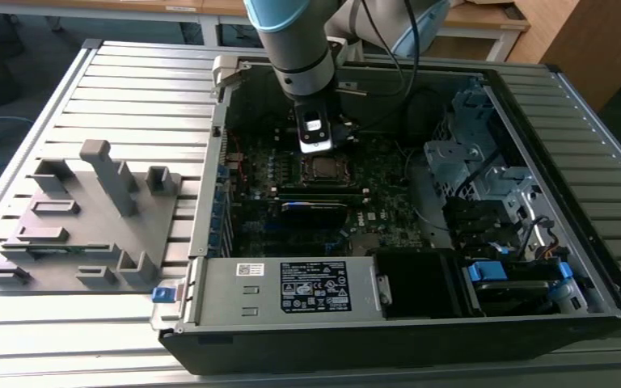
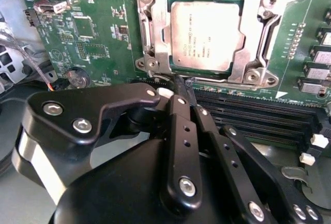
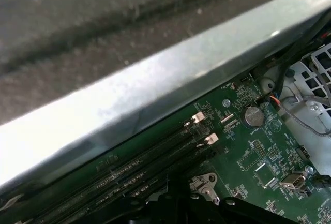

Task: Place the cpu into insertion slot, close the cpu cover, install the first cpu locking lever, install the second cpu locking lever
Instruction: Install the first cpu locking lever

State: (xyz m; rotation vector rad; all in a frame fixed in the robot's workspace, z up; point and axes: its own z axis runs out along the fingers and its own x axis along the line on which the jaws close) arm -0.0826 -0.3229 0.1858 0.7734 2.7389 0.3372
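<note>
Second wrist view: tool beside the cpu cover, shut over the printed cpu

Cpu cover top edge cut off in second wrist view. Black gripper body hides board below socket. Case wall blurred across first wrist view. Cpu too small for detail in exterior view.

cpu in insertion slot, under cpu cover

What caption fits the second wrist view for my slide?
The cpu seated in the insertion slot under the closed cpu cover, the gripper poised at its edge.
</note>
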